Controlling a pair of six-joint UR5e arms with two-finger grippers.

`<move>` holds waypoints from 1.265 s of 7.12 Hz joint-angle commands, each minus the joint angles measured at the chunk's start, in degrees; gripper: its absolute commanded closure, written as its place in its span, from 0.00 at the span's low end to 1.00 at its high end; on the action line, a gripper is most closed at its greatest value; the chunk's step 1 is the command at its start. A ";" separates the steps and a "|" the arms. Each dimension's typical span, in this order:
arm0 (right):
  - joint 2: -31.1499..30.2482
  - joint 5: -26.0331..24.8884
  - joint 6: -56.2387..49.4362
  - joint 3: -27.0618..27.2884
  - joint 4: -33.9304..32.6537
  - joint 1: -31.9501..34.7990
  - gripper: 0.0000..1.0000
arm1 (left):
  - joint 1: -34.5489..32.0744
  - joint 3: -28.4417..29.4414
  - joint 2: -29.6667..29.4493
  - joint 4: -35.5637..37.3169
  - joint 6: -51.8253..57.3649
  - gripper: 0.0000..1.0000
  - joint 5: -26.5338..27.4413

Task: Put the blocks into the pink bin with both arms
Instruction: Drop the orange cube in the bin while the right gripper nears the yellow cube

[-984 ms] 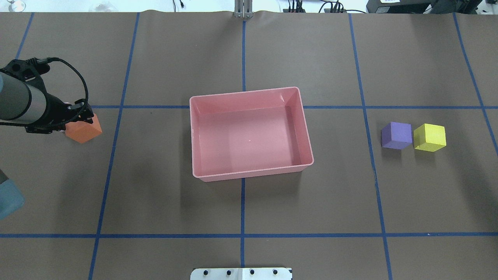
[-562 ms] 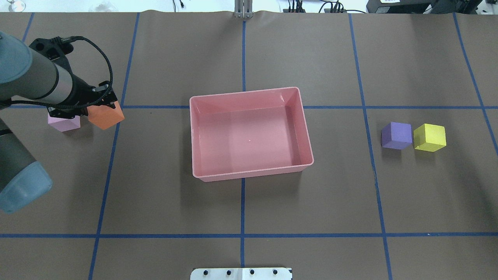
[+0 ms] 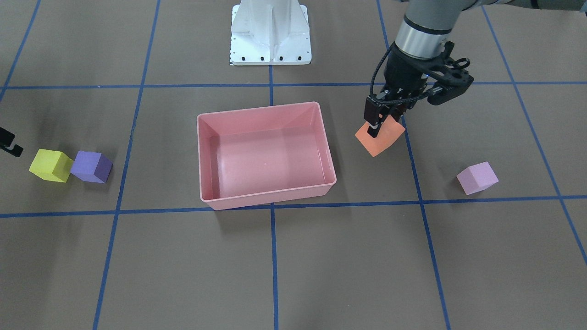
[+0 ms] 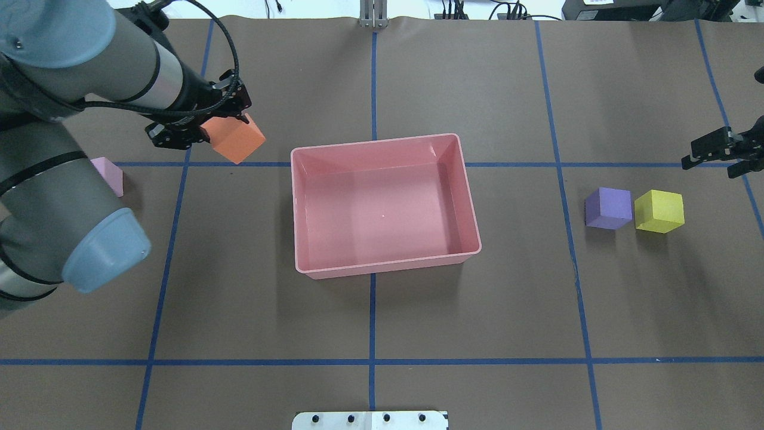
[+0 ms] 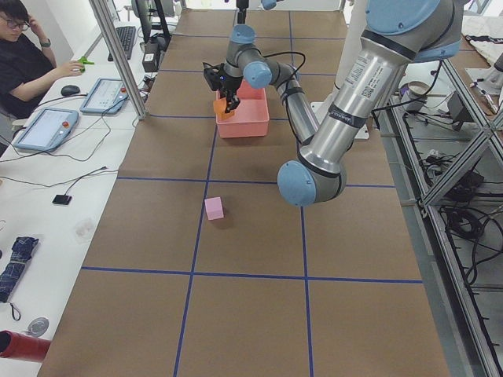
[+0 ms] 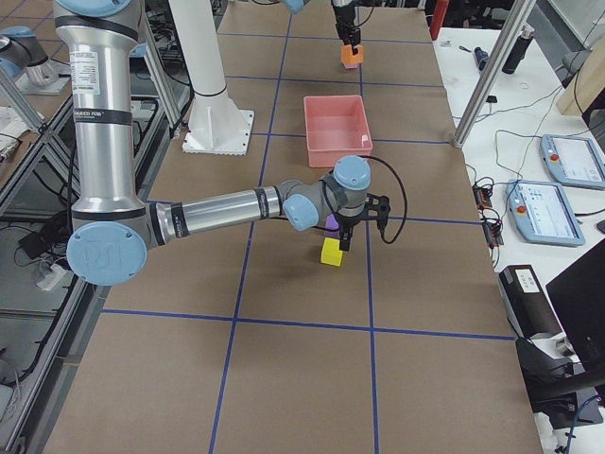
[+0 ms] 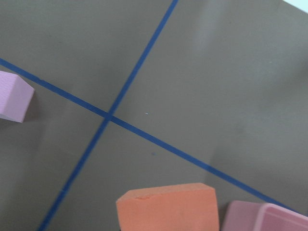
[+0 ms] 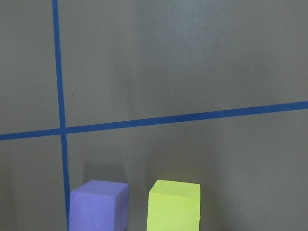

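My left gripper (image 4: 225, 126) is shut on the orange block (image 4: 236, 140) and holds it above the table, just left of the pink bin's (image 4: 382, 141) far left corner. From the front the gripper (image 3: 379, 124) and the orange block (image 3: 383, 140) hang beside the bin (image 3: 257, 109). The bin holds nothing. The light pink block (image 4: 110, 176) lies on the table at far left, partly behind my left arm. The purple block (image 4: 607, 207) and the yellow block (image 4: 658, 211) sit side by side at right. My right gripper (image 4: 711, 162) is open and empty, above and just beyond the yellow block.
The white pedestal base (image 3: 269, 32) stands at the robot's edge of the table. Blue tape lines (image 4: 372, 361) grid the brown mat. An operator (image 5: 23, 63) sits at a side desk with tablets.
My left gripper has lifted the orange block and carried it right and away, toward the bin. The light pink block stayed on the table. My right gripper has come into view at the right edge.
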 commanded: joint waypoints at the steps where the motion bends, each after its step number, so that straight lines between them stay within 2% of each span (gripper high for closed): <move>1: -0.35 -2.65 0.22 -1.34 0.64 -3.75 0.00 | 2.81 5.75 -8.84 -0.03 -7.13 1.00 -0.05; 4: 0.61 -3.18 0.30 -4.86 0.64 -7.62 0.00 | 5.28 11.64 -15.71 -0.65 -10.48 1.00 0.13; 5: 0.61 -5.36 0.31 -4.95 0.56 -8.50 0.00 | 5.98 13.66 -16.95 -0.73 -11.36 1.00 0.22; 9: 0.97 -5.91 0.22 -6.18 0.64 -9.56 0.00 | 7.30 15.27 -16.88 -1.96 -11.29 1.00 2.24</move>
